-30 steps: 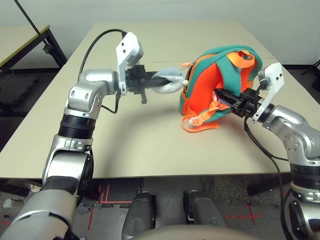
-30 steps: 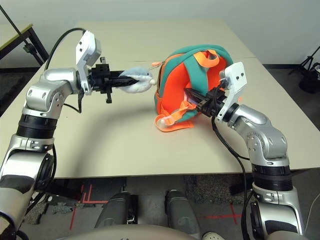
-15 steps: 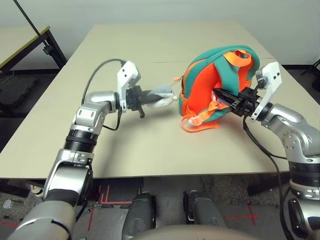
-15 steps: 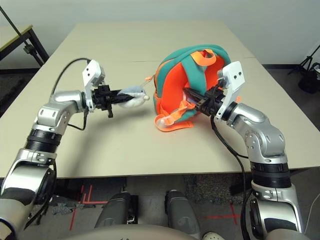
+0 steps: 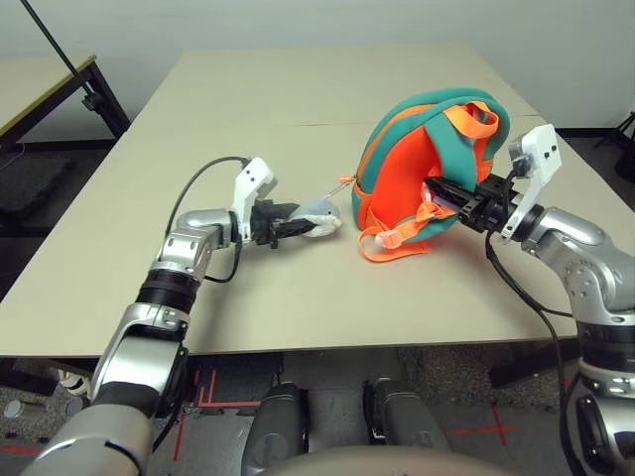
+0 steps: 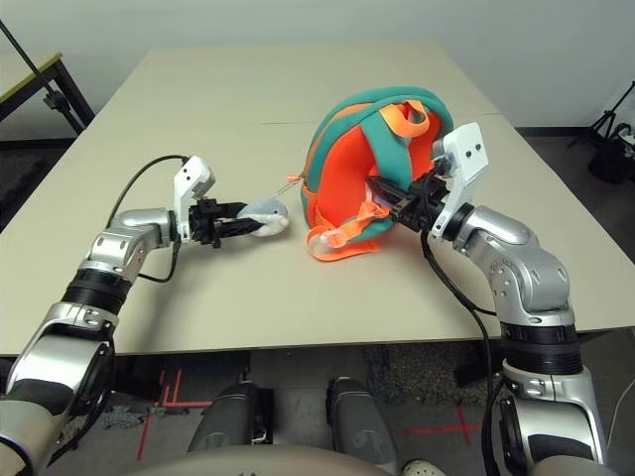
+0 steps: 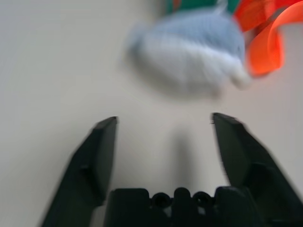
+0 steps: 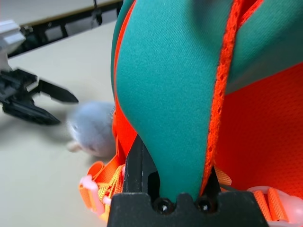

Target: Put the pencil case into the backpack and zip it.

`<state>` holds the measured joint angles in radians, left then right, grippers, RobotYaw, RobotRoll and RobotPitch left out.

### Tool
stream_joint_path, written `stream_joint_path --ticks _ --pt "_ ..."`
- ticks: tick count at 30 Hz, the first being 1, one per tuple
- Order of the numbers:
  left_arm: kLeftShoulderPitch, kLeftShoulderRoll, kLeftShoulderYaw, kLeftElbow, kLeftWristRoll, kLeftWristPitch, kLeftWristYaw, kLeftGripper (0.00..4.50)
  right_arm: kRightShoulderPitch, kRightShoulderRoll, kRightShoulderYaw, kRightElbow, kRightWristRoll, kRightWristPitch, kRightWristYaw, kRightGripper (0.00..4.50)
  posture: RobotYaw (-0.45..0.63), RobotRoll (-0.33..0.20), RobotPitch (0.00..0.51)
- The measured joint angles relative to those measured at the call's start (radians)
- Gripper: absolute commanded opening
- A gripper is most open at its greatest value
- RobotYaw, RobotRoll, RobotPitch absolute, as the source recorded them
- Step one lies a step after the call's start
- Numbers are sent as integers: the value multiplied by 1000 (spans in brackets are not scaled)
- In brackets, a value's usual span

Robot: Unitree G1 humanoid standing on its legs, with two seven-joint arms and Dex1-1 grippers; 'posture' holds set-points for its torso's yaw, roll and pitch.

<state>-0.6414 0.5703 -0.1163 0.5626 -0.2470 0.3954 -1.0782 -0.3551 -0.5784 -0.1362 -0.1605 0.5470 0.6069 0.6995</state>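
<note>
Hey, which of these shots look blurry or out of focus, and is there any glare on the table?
Left wrist view: the plush shark is soft and smeared, and the left pincer, standing open, has fuzzy finger edges. Right wrist view: the shark is blurred, while the backpack fabric is sharp. Head views: crisp and evenly lit, no glare on the table, soft shadows under the backpack.

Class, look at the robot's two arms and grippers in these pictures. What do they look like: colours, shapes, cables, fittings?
Both arms are built of rounded silver segments joined by black ribbed collars. Each wrist carries a white angular camera housing, and a black cable loops from it back along the forearm. The left gripper and right gripper each have two slim, tapering black fingers on a blocky black base with small screw holes.
</note>
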Motion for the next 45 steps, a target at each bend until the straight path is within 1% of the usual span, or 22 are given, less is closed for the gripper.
stream_joint_path --ticks 3,6,9,11,12,15,17,19,22,25,28,29,31,33,36,40,43,45 --pt "27 79 10 -6 0 48 -39 4500 36 -51 4 -20 0 12 51 1153 105 0 56" --pt "38 116 12 -47 -3 98 -72 4500 73 -119 8 -35 4 32 121 2297 108 0 55" --pt "83 178 11 -127 -6 153 -119 4500 118 -219 2 -39 19 33 222 3378 109 0 56" --pt "109 214 11 -156 -7 201 -140 4500 144 -283 -16 -34 24 33 276 4213 103 0 57" --pt "115 220 15 -159 -7 215 -141 4500 150 -310 -32 -21 24 30 298 4450 102 0 57" --pt "130 223 41 -166 -13 229 -123 4500 166 -372 -68 44 17 4 344 4450 105 0 58" --pt "152 226 82 -160 -13 214 -74 4500 183 -408 -98 129 -7 -21 362 4450 105 0 58" --pt "160 221 128 -151 -10 168 -7 4500 180 -410 -117 207 -28 -51 356 4450 111 0 60" --pt "170 178 216 -139 -7 39 124 4500 141 -383 -127 345 -77 -119 308 4450 124 0 61" --pt "187 124 281 -114 -7 -38 237 4500 99 -325 -137 454 -112 -217 266 4450 139 0 60" --pt "220 70 341 -113 -13 -112 331 4500 51 -239 -160 578 -139 -321 191 4450 148 0 64" --pt "230 34 376 -111 -19 -146 388 4500 21 -192 -179 643 -148 -373 136 4450 152 0 67" --pt "238 -12 408 -110 -22 -190 465 4500 -15 -140 -197 721 -162 -439 57 4450 158 0 72" --pt "239 -73 453 -94 -20 -252 587 4500 -70 -84 -227 828 -191 -541 -88 4450 165 0 75" --pt "238 -130 493 -57 -14 -316 726 4500 -128 -48 -257 957 -224 -679 -256 4450 170 0 75" --pt "230 -158 497 -2 3 -381 818 4500 -182 4 -274 1075 -245 -798 -378 4450 173 0 80" --pt "216 -169 488 40 19 -405 856 4500 -203 39 -271 1145 -266 -858 -456 4450 175 0 77" --pt "210 -169 487 64 20 -411 867 4500 -209 45 -272 1174 -276 -878 -483 4450 171 0 75"
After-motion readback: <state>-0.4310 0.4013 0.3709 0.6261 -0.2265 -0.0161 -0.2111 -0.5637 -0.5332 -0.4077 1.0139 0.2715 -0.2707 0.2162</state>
